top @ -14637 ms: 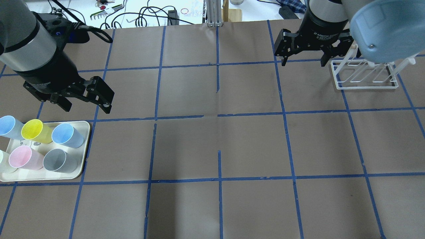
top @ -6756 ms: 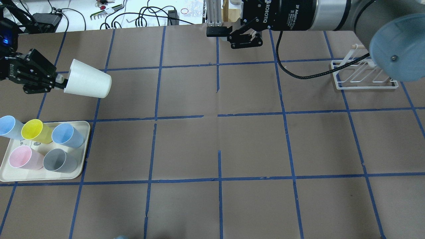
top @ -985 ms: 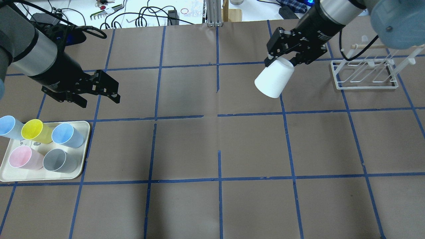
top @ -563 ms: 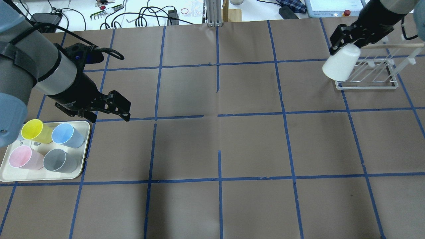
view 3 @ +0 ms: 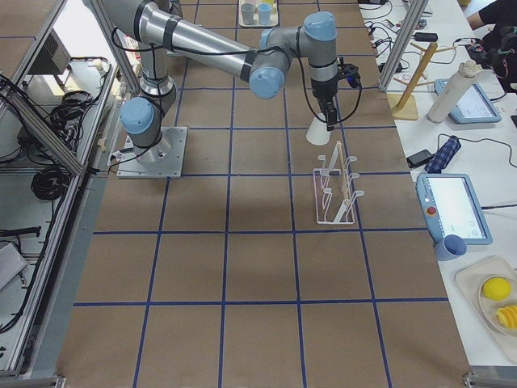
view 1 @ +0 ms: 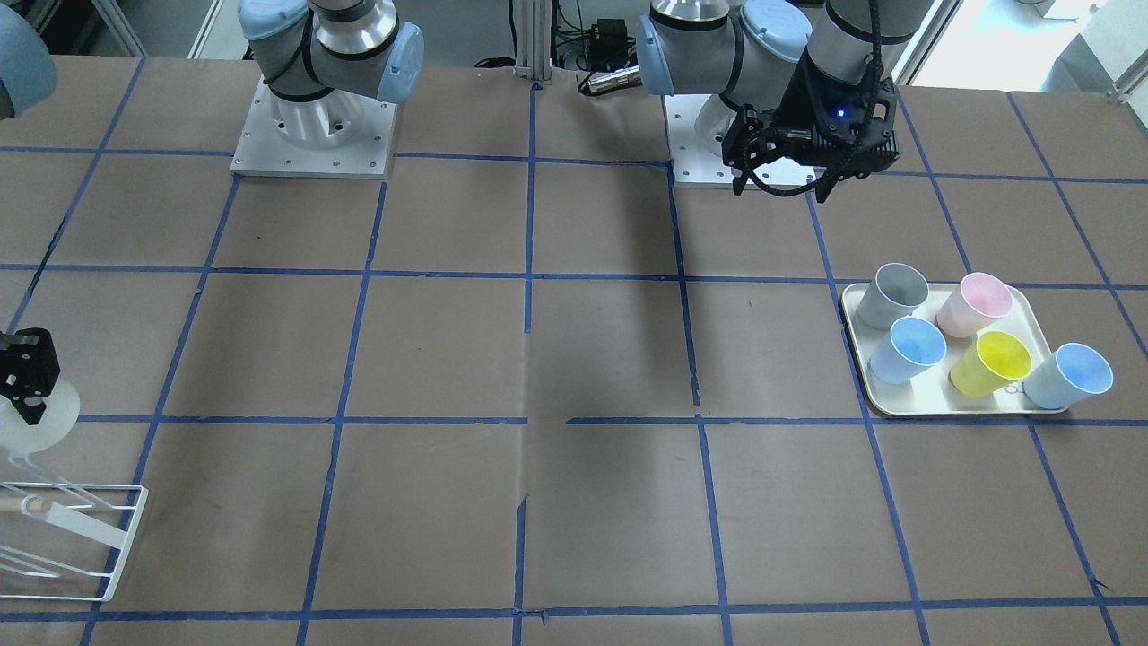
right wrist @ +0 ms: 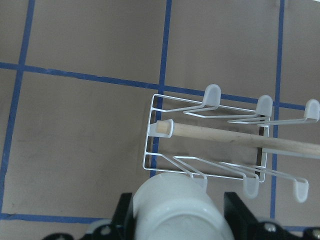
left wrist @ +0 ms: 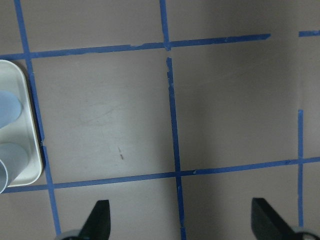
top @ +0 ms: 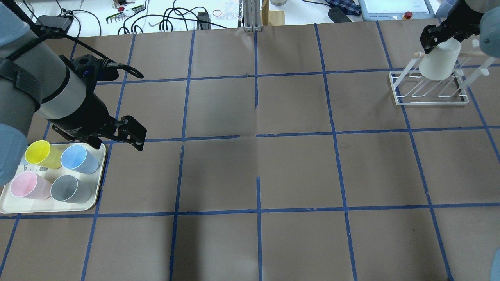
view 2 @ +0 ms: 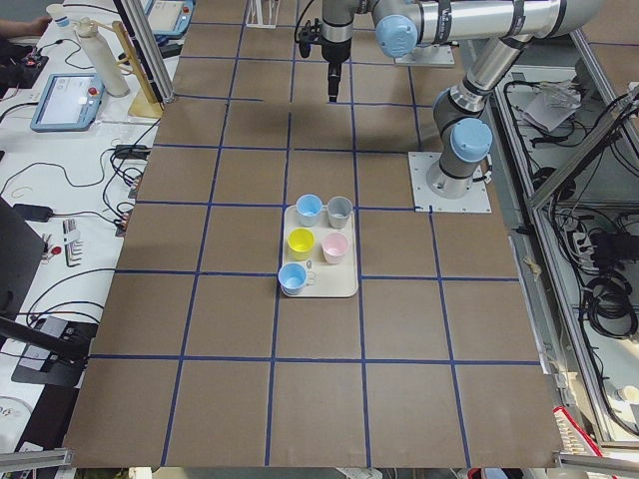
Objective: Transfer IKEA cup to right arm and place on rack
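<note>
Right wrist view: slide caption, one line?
Right gripper holding the IKEA cup at the near edge of the rack, its prongs just ahead.

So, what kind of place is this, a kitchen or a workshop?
Most likely a robotics lab, not a kitchen. The left arm and right arm are bolted to a table marked in squares with blue tape, and the bench beside it carries cables and touchscreen tablets.

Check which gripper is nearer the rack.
Right. The right gripper holds the IKEA cup at one end of the rack; the left gripper is open, far off on the opposite side, beside the tray.
</note>
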Controlling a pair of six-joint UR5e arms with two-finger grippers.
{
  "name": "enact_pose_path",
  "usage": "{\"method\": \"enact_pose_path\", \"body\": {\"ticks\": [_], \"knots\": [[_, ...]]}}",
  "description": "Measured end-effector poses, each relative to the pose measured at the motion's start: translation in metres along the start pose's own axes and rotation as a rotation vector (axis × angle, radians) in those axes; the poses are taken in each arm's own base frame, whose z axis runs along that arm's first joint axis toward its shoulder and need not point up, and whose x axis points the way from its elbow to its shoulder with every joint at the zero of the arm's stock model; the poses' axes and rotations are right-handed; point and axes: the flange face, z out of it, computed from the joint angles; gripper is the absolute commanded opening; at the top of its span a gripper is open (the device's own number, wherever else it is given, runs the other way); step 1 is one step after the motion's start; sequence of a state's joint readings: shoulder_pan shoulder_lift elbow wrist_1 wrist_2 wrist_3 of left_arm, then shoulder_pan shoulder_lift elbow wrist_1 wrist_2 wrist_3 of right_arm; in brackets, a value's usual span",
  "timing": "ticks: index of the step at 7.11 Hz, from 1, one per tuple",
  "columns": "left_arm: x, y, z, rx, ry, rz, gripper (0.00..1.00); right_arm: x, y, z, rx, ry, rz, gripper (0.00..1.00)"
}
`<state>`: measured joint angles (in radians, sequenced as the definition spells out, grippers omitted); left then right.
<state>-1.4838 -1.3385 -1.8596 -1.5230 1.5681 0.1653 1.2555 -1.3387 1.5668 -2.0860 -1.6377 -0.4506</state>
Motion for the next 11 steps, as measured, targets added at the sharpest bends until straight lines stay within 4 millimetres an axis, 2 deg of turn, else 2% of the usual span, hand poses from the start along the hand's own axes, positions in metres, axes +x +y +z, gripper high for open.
{"method": "enact_pose_path", "body": {"ticks": [2,4,5,6,7,9,11], "knots": [[0.002,-0.004,-0.009,0.016,-0.002,0.003,1.0,0.011,0.0,0.02,-0.022,-0.012,0.021,0.13],[0.015,-0.007,-0.011,0.011,-0.006,0.014,1.0,0.022,-0.002,0.039,-0.018,-0.006,0.037,0.16],[0.024,-0.005,-0.011,0.009,-0.007,0.024,1.0,0.025,-0.005,0.048,-0.01,-0.001,0.04,0.22],[0.032,0.0,-0.016,0.011,-0.009,0.041,1.0,0.026,-0.007,0.055,-0.006,0.0,0.042,0.4],[0.035,0.006,-0.022,0.009,-0.012,0.053,1.0,0.026,-0.008,0.061,-0.005,-0.003,0.044,0.99],[0.027,0.002,-0.038,0.016,-0.015,0.039,1.0,0.026,-0.012,0.076,0.003,-0.015,0.044,1.0],[0.018,0.004,-0.041,0.0,-0.008,0.017,1.0,0.027,-0.014,0.073,0.017,-0.005,0.04,1.0]]}}
